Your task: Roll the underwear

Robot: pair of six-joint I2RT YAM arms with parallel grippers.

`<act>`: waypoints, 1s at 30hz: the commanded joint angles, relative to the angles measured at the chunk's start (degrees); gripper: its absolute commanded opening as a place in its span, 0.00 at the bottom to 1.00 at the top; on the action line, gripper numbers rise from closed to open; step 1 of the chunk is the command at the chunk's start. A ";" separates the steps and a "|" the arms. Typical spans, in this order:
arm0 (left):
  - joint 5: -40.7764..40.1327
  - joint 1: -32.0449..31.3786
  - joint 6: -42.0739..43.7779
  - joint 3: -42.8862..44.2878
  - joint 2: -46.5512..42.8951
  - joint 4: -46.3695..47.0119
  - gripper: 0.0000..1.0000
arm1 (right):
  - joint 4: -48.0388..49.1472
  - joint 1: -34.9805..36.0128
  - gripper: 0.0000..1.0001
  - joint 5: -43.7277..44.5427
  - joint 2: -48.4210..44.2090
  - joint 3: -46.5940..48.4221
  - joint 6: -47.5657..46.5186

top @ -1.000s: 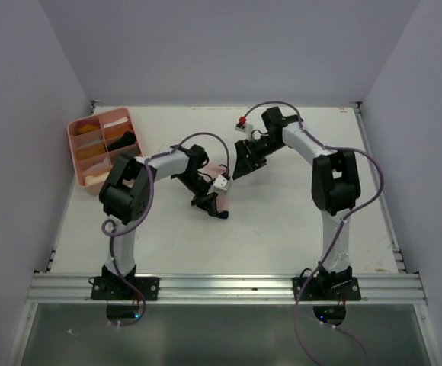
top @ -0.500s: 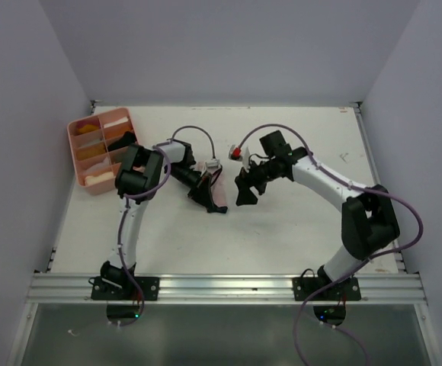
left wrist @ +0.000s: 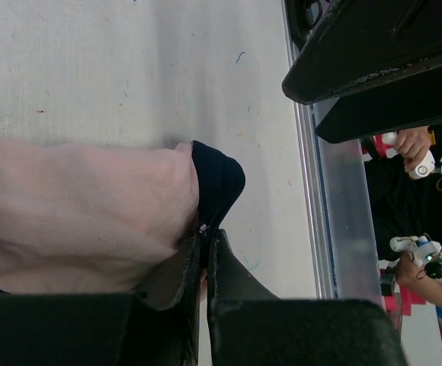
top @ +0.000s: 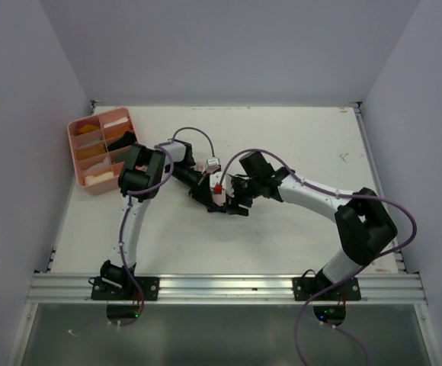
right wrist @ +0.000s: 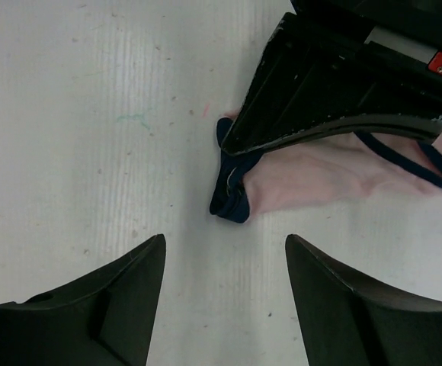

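Centrally on the white tabletop (top: 297,137) lies the pale pink cloth underwear (left wrist: 76,206), its thin dark edging (left wrist: 218,179) gathered into a small dark tip at one end. The left gripper (left wrist: 204,255) is clenched on that end, with cloth pinched between its two black fingers, which are pressed together. The right gripper (right wrist: 225,286) hovers just beside it and faces it. Its fingers are spread apart with only bare table between them and nothing held, and the garment's dark tip sits just ahead of the gap. Bare surface stretches to the right and towards the far edge. A narrower strip runs between the grippers and the near aluminium rail (top: 229,288). The pink plastic compartment tray (top: 76,152) stands at the far left corner, close to the left edge and well apart from both grippers.
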 commanded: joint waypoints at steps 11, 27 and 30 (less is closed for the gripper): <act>-3.67 0.66 -0.12 1.44 2.99 4.14 0.00 | 17.11 1.64 0.64 -2.92 0.06 -7.20 -13.78; -2.88 0.83 0.06 1.17 2.99 4.14 0.00 | 22.13 4.46 0.59 -0.81 9.37 -5.00 -12.19; -2.70 0.92 0.15 1.08 2.90 4.23 0.00 | 22.13 4.46 0.54 -0.28 10.61 -4.65 -12.10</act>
